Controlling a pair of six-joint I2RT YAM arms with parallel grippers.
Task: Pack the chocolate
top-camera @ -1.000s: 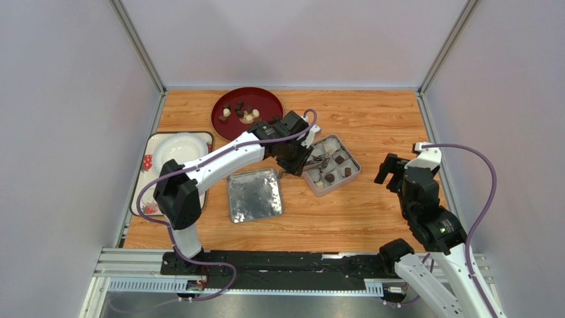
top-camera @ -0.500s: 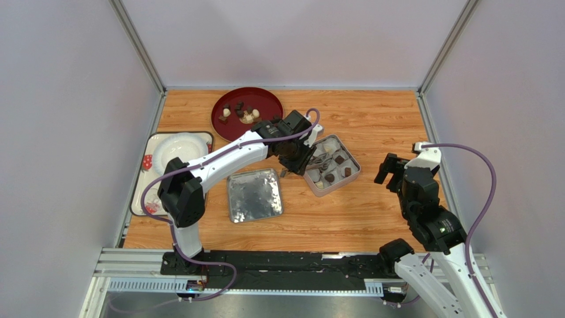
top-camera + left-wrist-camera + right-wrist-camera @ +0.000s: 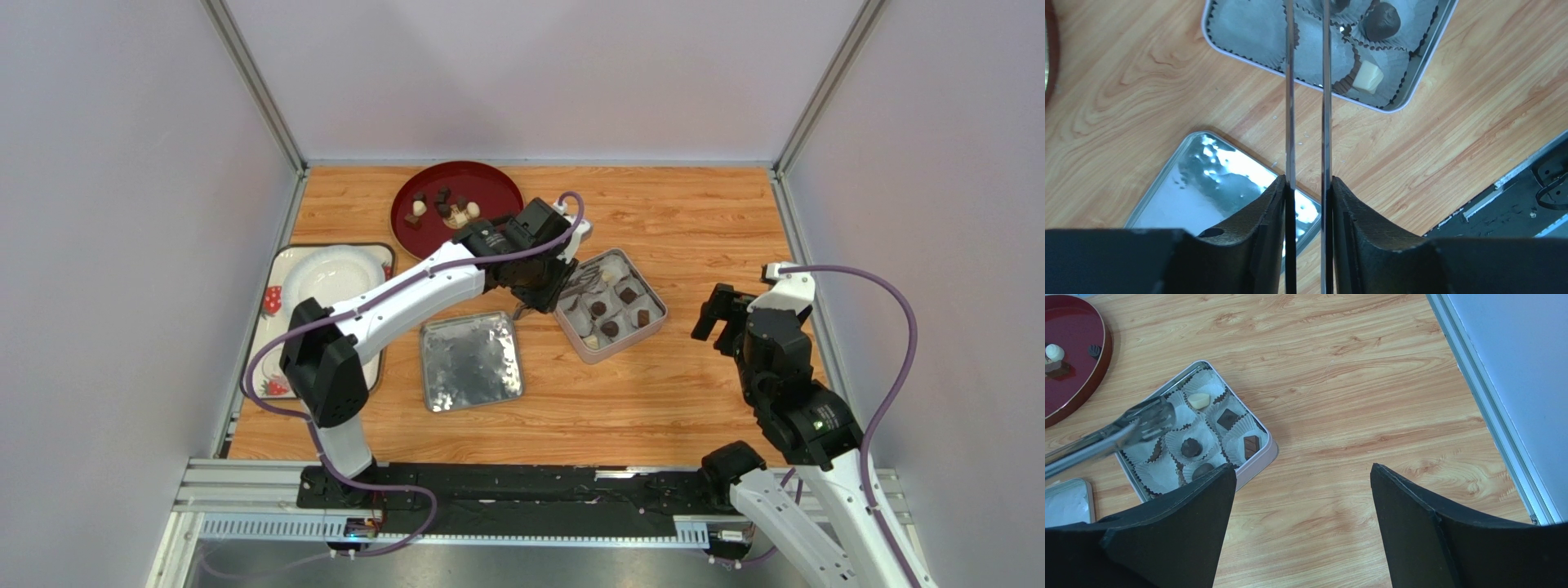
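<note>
Silver metal tin (image 3: 1257, 468), square with rounded corners, sits on the wood-grain table (image 3: 1364, 386) and is lined with crinkled white paper cups (image 3: 1152, 468). Chocolate (image 3: 1190, 447) lies in several cups: dark rounded pieces, a dark square, a cream block. More pieces rest on the glossy red plate (image 3: 488, 186). The right wrist view shows most clearly an oblong brown bar (image 3: 1251, 446), its long axis toward the tin's near rim; the other pieces are too compact to point anywhere. The left wrist view shows best the left claw (image 3: 1309, 184) clamped on thin steel tongs (image 3: 1290, 110), blades parallel, reaching over the cups. Right claw (image 3: 1301, 471) stands wide, holding nothing. A shiny flat lid (image 3: 471, 359) lies beside the tin.
</note>
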